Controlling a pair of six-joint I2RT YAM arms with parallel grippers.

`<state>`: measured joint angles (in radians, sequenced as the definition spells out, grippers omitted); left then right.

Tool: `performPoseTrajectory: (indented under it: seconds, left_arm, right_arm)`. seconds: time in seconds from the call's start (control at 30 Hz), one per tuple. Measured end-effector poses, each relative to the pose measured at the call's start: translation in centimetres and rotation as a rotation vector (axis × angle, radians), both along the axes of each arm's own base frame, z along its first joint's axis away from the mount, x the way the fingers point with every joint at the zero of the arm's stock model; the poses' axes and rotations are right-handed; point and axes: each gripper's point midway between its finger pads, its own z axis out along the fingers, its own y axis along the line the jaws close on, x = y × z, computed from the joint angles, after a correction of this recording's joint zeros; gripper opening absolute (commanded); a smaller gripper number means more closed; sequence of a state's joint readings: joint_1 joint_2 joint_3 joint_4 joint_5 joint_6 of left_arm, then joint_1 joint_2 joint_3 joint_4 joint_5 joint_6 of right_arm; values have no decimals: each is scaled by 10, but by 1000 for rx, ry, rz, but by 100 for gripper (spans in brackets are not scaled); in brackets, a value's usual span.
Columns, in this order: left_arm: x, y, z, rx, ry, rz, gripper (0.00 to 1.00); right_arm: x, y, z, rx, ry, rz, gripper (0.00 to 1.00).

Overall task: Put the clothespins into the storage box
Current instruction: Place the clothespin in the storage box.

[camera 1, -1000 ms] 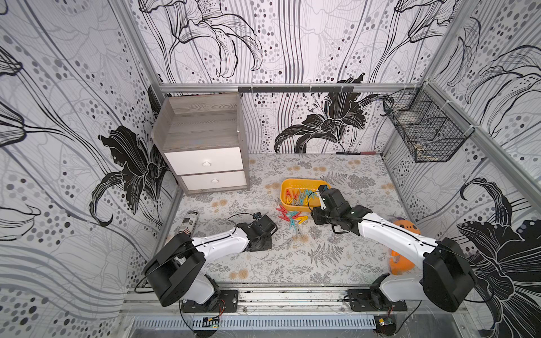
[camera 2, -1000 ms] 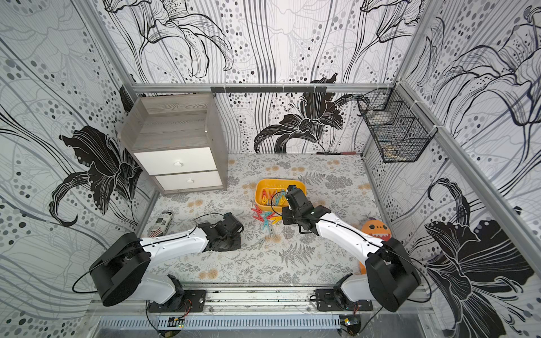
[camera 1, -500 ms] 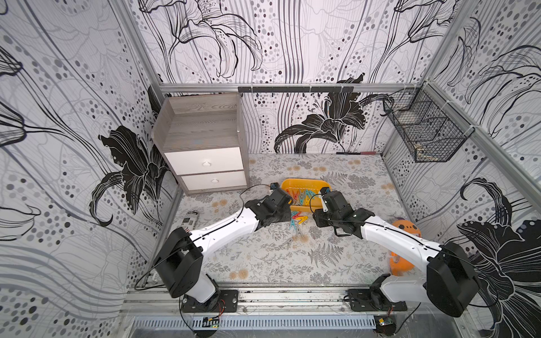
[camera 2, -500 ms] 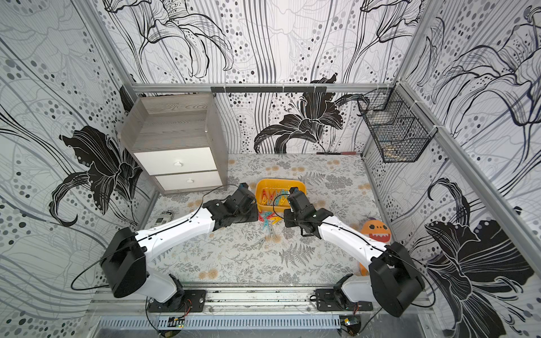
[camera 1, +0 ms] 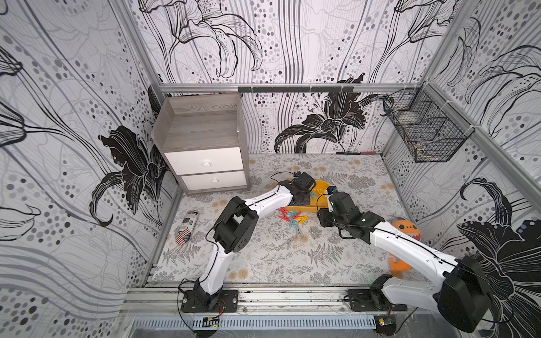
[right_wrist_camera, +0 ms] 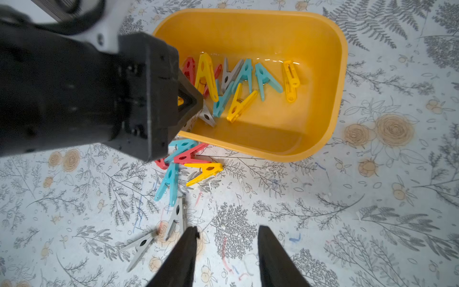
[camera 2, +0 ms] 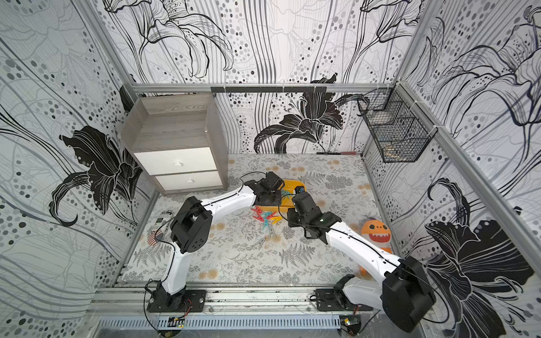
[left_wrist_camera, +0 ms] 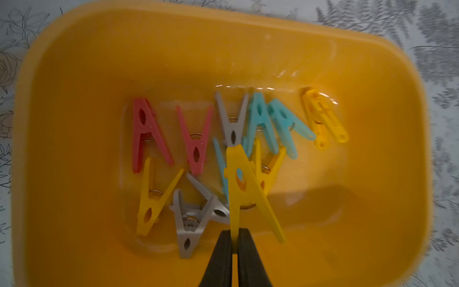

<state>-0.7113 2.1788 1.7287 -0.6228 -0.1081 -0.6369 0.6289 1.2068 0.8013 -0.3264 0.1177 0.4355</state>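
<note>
L gripper (left_wrist_camera: 233,239) clamps an A-shaped yellow clothespin (left_wrist_camera: 244,188) over the shallow orange storage box (left_wrist_camera: 74,74) at mid-table, w/ red, teal, grey clothespins (left_wrist_camera: 196,139) inside, while R gripper (right_wrist_camera: 227,238), nearer, is spread and empty.

Grey cabinet (camera 1: 202,146); wall-hung wire basket (camera 1: 427,137); orange toy (camera 1: 408,229); flag-print can (camera 1: 187,226).

No legible text anywhere; lettering on flag-print can (camera 1: 186,226) too small to read.
</note>
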Motion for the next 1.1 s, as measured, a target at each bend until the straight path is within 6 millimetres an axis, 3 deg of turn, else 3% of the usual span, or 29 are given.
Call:
performPoseTrajectory:
  seconds: [0.1, 0.37, 0.47, 0.57, 0.67, 0.77, 0.83, 0.93, 1.1]
  left_arm:
    - [4, 14, -15, 22, 40, 21, 16]
    - [12, 37, -8, 1, 51, 54, 29]
    - [16, 43, 22, -45, 15, 60, 32]
    - [21, 50, 72, -111, -65, 66, 33]
    - [20, 70, 120, -168, -153, 89, 34]
    - [5, 98, 138, -182, -190, 118, 35]
    - [-9, 117, 131, -163, -182, 142, 35]
    - [-37, 142, 102, -111, -131, 166, 36]
    - [-82, 167, 58, -54, -35, 184, 37]
  right_arm:
    - [-2, -1, -3, -5, 11, -2, 45]
    - [-3, 2, -9, -7, 32, 12, 44]
    - [-4, 8, -13, 8, 47, 44, 44]
    - [-7, 18, -15, 34, 62, 93, 41]
    - [-9, 27, -22, 48, 87, 134, 39]
    - [-15, 38, -33, 46, 122, 174, 39]
    - [-20, 46, -39, 42, 139, 203, 39]
    - [-28, 56, -50, 24, 164, 238, 39]
    - [-42, 67, -75, -35, 215, 279, 37]
